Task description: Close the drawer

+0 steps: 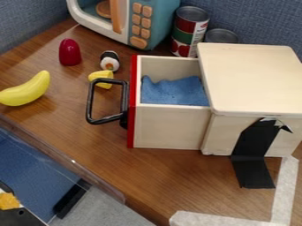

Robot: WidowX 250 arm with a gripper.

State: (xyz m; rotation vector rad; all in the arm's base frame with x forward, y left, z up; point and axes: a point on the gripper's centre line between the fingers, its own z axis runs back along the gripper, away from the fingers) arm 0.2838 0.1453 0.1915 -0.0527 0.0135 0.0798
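Observation:
The drawer (pixel 170 128) of the light wooden box (pixel 254 79) stands pulled out toward the left. It has a red front edge (pixel 132 106) and a black loop handle (pixel 90 103) on its left side. A crumpled blue cloth (pixel 174 91) lies inside the drawer, its right end meeting the box's opening. Black tape (pixel 252 165) runs down the box's near side onto the table.
Left of the drawer lie a yellow banana (pixel 26 90), a dark red object (pixel 69 52), a sushi-like toy (pixel 110 61) and a small yellow piece (pixel 101 78). Behind are a toy microwave (pixel 159 20) and cans (pixel 190 31). A clear plastic rim (pixel 70 162) borders the table's lower left.

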